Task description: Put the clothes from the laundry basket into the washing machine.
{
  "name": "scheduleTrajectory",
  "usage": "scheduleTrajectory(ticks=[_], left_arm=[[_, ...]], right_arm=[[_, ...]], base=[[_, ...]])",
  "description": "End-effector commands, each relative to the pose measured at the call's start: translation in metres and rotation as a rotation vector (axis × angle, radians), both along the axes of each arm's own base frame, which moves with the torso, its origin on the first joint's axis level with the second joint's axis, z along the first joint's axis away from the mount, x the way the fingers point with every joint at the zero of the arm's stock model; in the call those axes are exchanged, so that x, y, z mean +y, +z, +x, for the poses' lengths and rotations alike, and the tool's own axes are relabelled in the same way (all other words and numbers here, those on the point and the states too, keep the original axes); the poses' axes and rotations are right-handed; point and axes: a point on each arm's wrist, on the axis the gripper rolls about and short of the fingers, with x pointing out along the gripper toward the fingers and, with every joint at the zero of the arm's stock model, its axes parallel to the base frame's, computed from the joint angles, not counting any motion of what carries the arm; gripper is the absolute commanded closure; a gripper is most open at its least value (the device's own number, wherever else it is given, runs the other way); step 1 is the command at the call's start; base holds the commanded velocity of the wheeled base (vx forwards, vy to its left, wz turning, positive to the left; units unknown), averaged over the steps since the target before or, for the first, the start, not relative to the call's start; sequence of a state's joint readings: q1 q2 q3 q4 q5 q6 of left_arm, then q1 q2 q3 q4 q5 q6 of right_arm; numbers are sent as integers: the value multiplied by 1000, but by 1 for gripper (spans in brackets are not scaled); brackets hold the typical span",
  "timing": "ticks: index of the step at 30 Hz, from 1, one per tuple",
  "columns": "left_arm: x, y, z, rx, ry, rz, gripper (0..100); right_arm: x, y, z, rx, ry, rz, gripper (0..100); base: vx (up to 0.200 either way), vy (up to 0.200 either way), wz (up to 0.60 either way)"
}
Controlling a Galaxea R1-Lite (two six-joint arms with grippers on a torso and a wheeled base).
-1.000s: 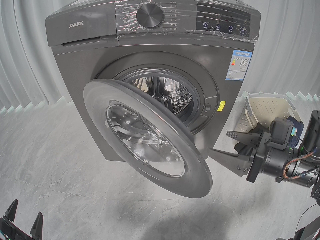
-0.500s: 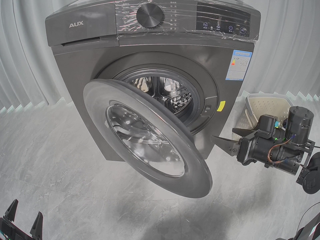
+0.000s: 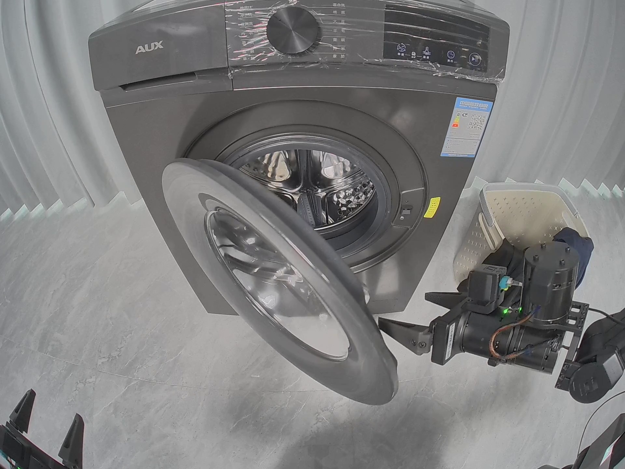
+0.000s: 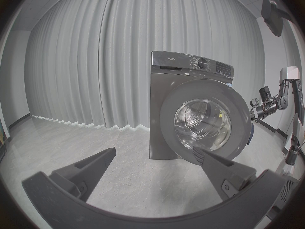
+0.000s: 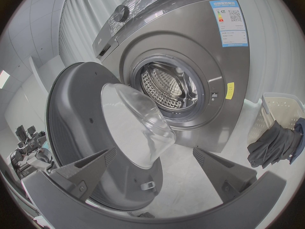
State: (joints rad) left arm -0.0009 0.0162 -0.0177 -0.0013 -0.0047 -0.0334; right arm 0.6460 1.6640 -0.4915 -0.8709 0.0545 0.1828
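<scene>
Washing machine (image 3: 163, 125) front bears a blue label (image 3: 465, 127) and yellow sticker (image 3: 431, 207)

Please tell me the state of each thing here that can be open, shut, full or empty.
Washing machine door: open, swung outward.
Drum: no clothes visible inside.
Laundry basket: on the floor, holding clothes.
Clothes: dark, hanging over the basket's rim.
Left gripper: open, empty.
Right gripper: open, empty, near the door's edge.

Place: staged test room, not a home | far: pleated curtain (image 4: 79, 64) as walls | floor (image 3: 97, 307): bare grey tile | washing machine (image 3: 163, 118): film-wrapped panel
</scene>
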Motion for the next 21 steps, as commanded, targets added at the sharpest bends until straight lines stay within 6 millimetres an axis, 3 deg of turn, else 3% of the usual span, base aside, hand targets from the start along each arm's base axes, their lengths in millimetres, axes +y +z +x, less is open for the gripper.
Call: scheduleTrajectory(ticks=[1, 7, 18, 21], left_arm=[[0, -5, 0, 1, 1, 0, 0], [0, -5, 0, 1, -1, 0, 0], [0, -5, 0, 1, 1, 0, 0], [0, -5, 0, 1, -1, 0, 0]], right_arm=[[8, -5, -10, 18, 41, -10, 0], [8, -1, -5, 4, 26, -1, 0], [10, -17, 63, 0, -207, -33, 0], [14, -27, 70, 18, -216, -55, 0]], base=[[0, 0, 0], [0, 0, 0], [0, 0, 0], [0, 0, 0]])
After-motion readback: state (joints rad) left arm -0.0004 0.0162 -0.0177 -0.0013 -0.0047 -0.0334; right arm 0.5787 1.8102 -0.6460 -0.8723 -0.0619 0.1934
